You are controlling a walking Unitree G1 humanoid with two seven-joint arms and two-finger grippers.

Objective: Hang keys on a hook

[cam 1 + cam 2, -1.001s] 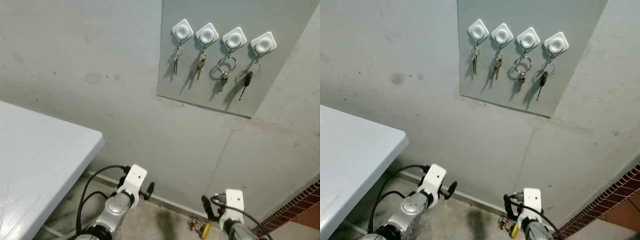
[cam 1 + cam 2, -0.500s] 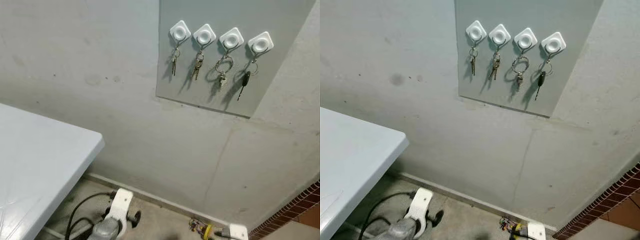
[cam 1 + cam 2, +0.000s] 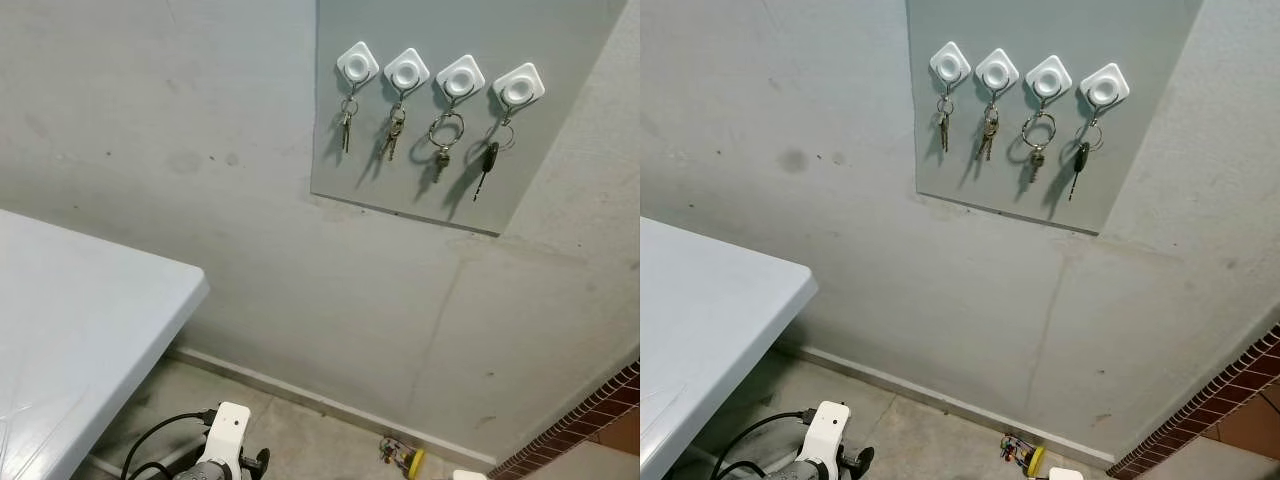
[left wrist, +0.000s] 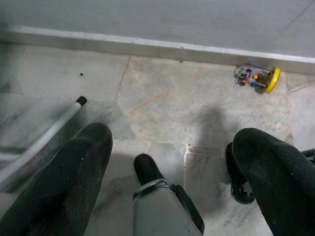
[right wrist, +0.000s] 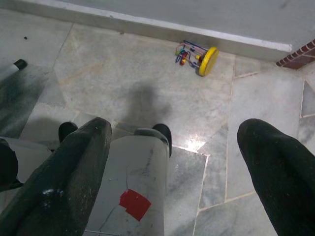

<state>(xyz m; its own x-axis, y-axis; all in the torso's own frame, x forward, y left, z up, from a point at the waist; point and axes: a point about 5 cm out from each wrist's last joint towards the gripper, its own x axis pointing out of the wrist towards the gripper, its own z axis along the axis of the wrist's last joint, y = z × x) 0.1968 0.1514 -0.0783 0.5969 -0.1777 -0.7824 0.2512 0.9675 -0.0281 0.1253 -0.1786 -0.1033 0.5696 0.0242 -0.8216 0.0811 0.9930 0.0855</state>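
Keys (image 3: 344, 122) hang high above both grippers, four sets in a row on a grey panel (image 3: 520, 190) fixed to the wall (image 3: 200, 130), each set on its own white hook (image 3: 357, 63). From the robot's left the sets are: a small bunch, a second bunch (image 3: 394, 130), a large ring with a key (image 3: 445, 135), and a black-headed key (image 3: 489, 165).

Left gripper (image 4: 172, 162) hangs low by the floor (image 4: 162, 98), its two black fingers (image 4: 74, 172) spread wide with nothing between them. In the head view its white wrist (image 3: 226, 440) and a black cable (image 3: 160, 435) sit at the bottom edge, below the table's corner. Beyond its fingers lie marble tiles, a white table leg with a black foot (image 4: 80, 101), the baseboard (image 4: 147, 44), and a small toy with a yellow disc (image 4: 257, 77) near the baseboard. Between its fingers a silver-and-black part of the robot (image 4: 162, 206) points toward the floor.

Right gripper (image 5: 172, 162) also hangs low, fingers (image 5: 275, 172) spread apart and empty. Between them is a silver robot part with a red patch (image 5: 134, 203); farther out the same toy (image 5: 197, 55) rests by the baseboard, with red brick (image 5: 298, 55) at the corner.

A white table (image 3: 70, 330) stands to the left of the left gripper.
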